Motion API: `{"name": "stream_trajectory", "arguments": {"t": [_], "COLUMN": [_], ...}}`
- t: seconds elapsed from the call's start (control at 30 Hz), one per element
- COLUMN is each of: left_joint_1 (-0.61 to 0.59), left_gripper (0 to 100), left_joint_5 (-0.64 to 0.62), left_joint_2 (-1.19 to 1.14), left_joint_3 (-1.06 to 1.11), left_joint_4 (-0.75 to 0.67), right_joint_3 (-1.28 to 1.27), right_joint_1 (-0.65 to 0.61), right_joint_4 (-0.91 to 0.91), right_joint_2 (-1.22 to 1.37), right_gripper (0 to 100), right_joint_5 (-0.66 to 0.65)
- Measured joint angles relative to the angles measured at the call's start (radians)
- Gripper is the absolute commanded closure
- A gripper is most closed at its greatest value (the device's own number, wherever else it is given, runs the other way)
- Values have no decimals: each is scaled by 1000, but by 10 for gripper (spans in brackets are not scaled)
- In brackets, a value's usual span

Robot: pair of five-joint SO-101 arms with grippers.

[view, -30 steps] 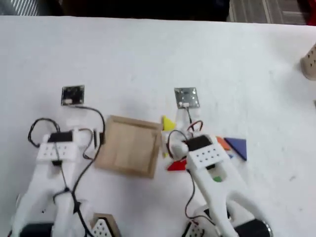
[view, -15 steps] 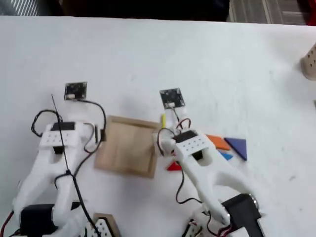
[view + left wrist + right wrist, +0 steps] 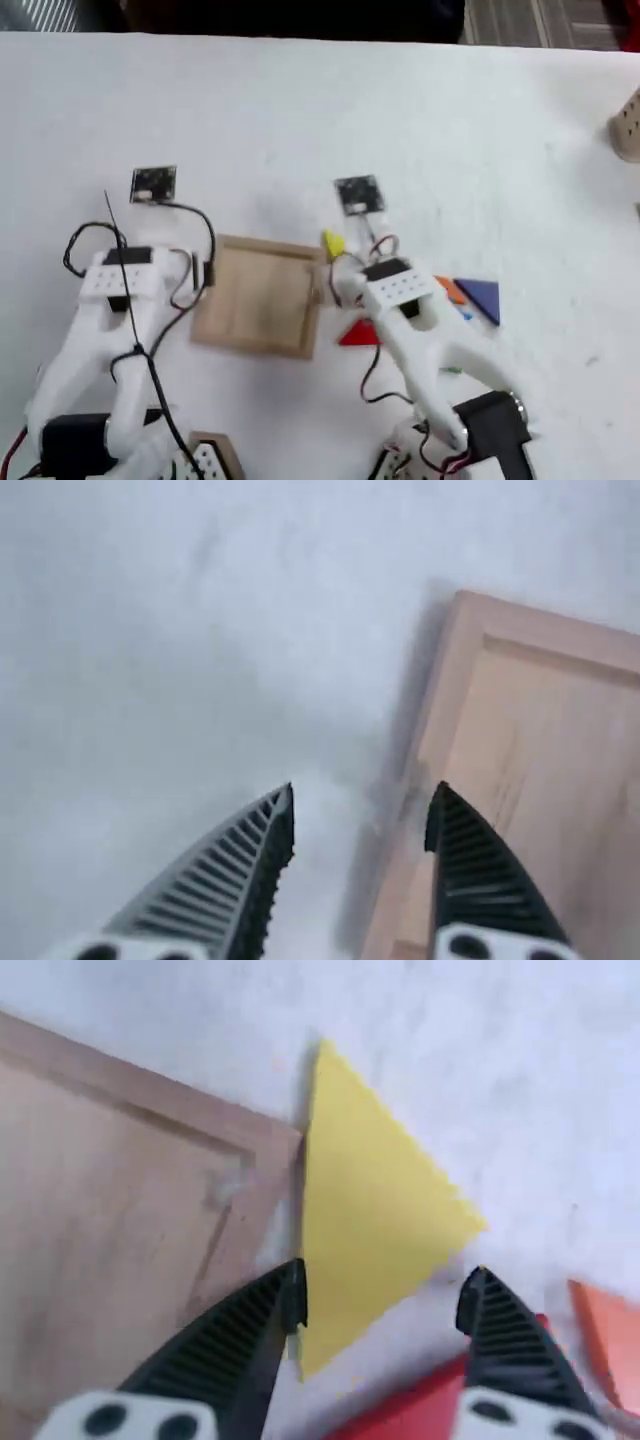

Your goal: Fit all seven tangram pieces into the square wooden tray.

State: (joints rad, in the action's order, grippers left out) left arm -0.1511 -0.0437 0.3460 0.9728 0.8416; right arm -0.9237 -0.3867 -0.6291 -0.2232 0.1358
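Note:
The square wooden tray (image 3: 262, 297) lies flat on the table between the two arms, with nothing in it. A yellow triangle (image 3: 365, 1205) lies against the tray's right rim (image 3: 265, 1145); my right gripper (image 3: 385, 1295) hangs open just above it, one finger on each side. In the high view the yellow triangle (image 3: 333, 243) peeks out beside that arm. A red triangle (image 3: 358, 335), an orange piece (image 3: 450, 289), a dark blue triangle (image 3: 482, 298) and a small light blue piece (image 3: 464, 313) lie right of the tray. My left gripper (image 3: 360, 835) is open over the tray's left rim (image 3: 425, 780).
A small wooden block (image 3: 218, 455) sits at the near edge between the arm bases. A pegged wooden object (image 3: 627, 125) stands at the far right edge. A bit of green (image 3: 450, 369) shows beside the right arm. The white table (image 3: 300, 110) stretches away behind the tray.
The right arm swung left toward the tray's right rim, then eased back slightly right, uncovering the yellow and red triangles. The left arm shifted a little early on, then stayed still.

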Motion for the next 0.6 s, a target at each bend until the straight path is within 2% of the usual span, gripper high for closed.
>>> {"name": "stream_trajectory", "arguments": {"t": [0.13,0.23,0.37,0.5,0.6], "left_joint_1": [0,0,0,0,0], "left_gripper": [781,781,781,781,781], "left_joint_5": [0,0,0,0,0], "left_joint_2": [0,0,0,0,0], "left_joint_3": [0,0,0,0,0], "left_joint_4": [0,0,0,0,0], "right_joint_3": [34,46,60,150,190], "right_joint_1": [133,186,190,164,123], "right_joint_4": [-40,-44,-57,-181,-267], "right_joint_2": [3,3,3,3,3], "right_gripper": [752,752,751,747,688], "right_joint_5": [0,-6,-107,-187,-201]}}
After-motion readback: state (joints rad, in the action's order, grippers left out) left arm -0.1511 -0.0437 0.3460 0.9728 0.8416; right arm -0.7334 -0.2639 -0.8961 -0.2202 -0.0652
